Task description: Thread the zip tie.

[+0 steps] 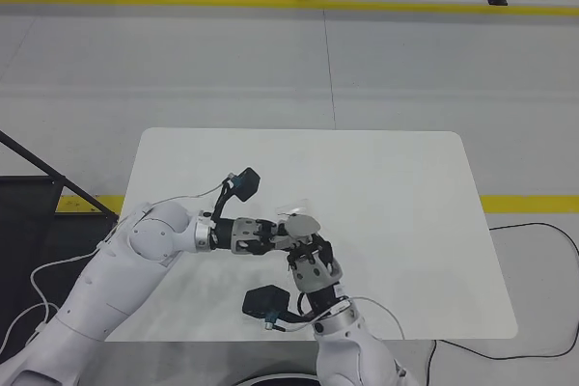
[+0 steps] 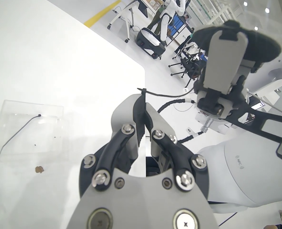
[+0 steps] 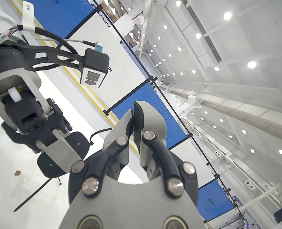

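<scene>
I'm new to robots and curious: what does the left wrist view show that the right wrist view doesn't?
Only the left wrist view: the table's rounded corner and another robot across the room. Only the right wrist view: the left arm's wrist camera. Both: the left gripper shut on the zip tie, the shut right gripper, a brown scrap.

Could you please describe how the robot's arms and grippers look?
The left arm and right arm have white rounded shells. The left gripper and right gripper each have two pale grey fingers with black ribbed pads, black linkages and silver screws. A black bracket carries a small camera box, with black braided cable alongside.
</scene>
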Tool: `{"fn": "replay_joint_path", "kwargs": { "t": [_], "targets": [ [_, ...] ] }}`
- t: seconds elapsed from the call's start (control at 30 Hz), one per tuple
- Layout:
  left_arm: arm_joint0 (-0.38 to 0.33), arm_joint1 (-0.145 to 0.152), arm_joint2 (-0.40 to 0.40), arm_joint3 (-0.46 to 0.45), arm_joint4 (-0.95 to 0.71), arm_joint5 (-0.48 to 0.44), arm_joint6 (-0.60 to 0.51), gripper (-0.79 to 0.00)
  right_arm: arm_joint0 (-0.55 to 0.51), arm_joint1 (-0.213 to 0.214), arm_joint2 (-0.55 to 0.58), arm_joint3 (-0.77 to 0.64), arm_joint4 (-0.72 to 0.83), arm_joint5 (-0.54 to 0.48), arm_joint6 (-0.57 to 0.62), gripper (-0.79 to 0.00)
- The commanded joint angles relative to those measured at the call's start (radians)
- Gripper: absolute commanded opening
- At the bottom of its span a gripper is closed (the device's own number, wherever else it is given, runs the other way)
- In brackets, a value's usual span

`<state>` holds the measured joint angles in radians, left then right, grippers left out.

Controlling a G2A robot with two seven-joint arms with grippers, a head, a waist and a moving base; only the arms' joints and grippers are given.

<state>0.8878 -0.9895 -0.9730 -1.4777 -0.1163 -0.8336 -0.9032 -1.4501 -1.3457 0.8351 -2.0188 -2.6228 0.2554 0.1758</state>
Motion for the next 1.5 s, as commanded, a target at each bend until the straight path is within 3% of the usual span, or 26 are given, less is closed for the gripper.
{"fn": "replay_joint_path", "kwargs": {
  "t": [0.0, 0.17, 0.43, 0.83, 1.47],
  "targets": [
    [0.000, 0.000, -0.002, 0.001, -0.005, 0.001, 0.004, -0.785, 0.002, -0.002, -0.001, 0.000, -0.005, -0.016, 0.005, -0.785],
    [0.004, 0.001, -0.007, 0.001, -0.017, -0.002, 0.010, -0.785, -0.001, -0.007, 0.003, -0.005, -0.009, -0.032, 0.011, -0.785],
    [0.002, 0.003, -0.006, 0.000, -0.020, 0.025, -0.010, -0.785, -0.022, -0.014, 0.018, -0.011, -0.023, 0.038, 0.019, -0.785],
    [-0.041, 0.004, 0.037, 0.008, -0.146, 0.081, -0.164, -0.785, -0.019, -0.030, 0.012, -0.024, -0.126, 0.002, 0.082, -0.785],
    [-0.107, 0.044, 0.133, 0.012, -0.284, 0.078, -0.162, -0.785, -0.022, -0.053, 0.004, -0.007, -0.183, -0.013, 0.117, -0.785]
  ]
}}
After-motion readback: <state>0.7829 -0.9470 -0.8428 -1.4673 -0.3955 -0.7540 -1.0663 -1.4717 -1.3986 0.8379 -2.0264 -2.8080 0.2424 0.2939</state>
